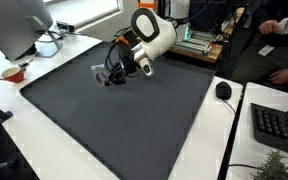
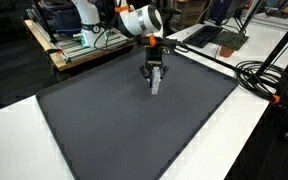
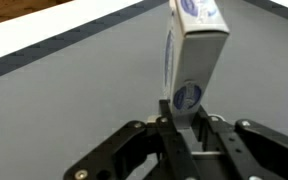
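Observation:
My gripper (image 3: 189, 128) is shut on the lower end of a narrow white box with blue print (image 3: 192, 55), which stands upright between the fingers in the wrist view. In both exterior views the gripper (image 1: 108, 75) (image 2: 154, 76) slants down over the far part of a dark grey mat (image 1: 124, 125) (image 2: 134, 120). The box (image 2: 155, 87) sticks out ahead of the fingers, above the mat. In an exterior view the box (image 1: 97, 70) shows as a small pale shape beside the fingers.
The mat lies on a white table (image 1: 234, 140) (image 2: 9, 130). A monitor (image 1: 14, 25), a red mug (image 1: 12, 73), a black mouse (image 1: 223, 90) and a keyboard (image 1: 279, 125) stand around it. Black cables (image 2: 259, 75) lie beyond the mat.

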{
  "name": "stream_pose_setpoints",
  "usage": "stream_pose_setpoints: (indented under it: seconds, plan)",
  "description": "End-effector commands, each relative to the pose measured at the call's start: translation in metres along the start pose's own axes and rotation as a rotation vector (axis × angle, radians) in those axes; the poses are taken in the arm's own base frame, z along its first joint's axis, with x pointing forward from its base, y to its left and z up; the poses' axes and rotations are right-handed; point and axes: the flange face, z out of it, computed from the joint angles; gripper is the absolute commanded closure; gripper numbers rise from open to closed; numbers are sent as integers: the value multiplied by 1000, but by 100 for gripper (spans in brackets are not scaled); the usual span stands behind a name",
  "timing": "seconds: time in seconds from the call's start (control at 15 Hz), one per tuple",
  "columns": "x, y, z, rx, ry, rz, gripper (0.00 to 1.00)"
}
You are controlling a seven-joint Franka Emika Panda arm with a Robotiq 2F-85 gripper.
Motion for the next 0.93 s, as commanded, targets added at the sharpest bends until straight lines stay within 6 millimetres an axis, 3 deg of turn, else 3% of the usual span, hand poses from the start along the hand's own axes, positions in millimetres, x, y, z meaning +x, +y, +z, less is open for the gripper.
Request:
stream_pose_setpoints:
  seconds: [0.0,0.87]
  plan:
    - [2,1,1,-2,9,-3,94]
    - [27,4,19,-9,69,-11,94]
